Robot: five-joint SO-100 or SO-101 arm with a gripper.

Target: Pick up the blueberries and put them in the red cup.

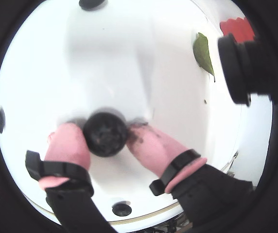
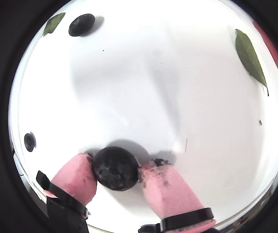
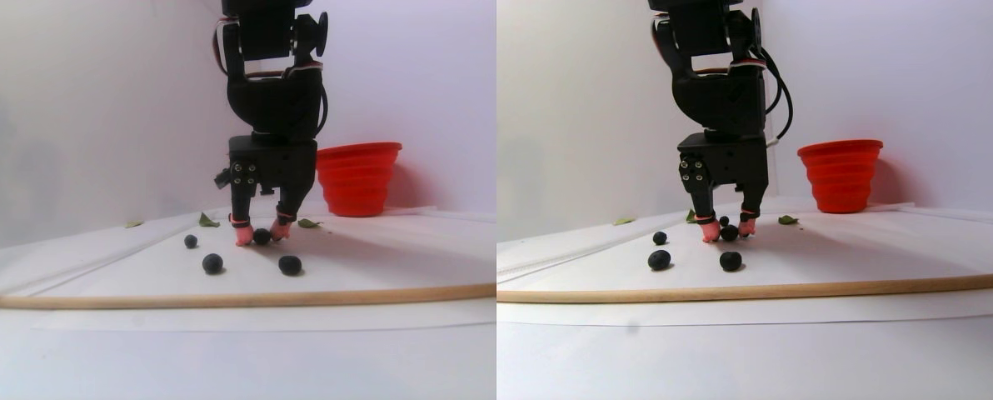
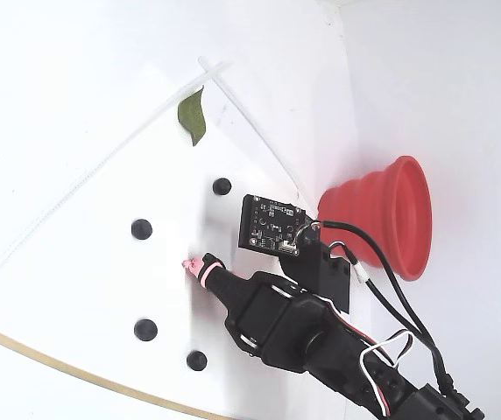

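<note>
The black two-finger gripper (image 1: pixel 105 138) with pink rubber-sleeved fingertips (image 2: pixel 165 187) is lowered to the white table surface (image 2: pixel 144 73) and is closed on one small, matte, near-black round blueberry (image 1: pixel 105 134), a pink tip touching it on each side in both wrist views. The stereo pair view shows the same berry (image 3: pixel 261 237) resting at table level between the tips. In the fixed view, four more dark blueberries lie loose on the table; the nearest (image 4: pixel 142 229) sits at about 10 o'clock from the visible pink tip. The bright red ribbed cup (image 4: pixel 389 217) with a wide rim stands upright at roughly 2 o'clock from that tip, well apart from it. A flat green leaf (image 4: pixel 193 115) lies near 12 o'clock.
</note>
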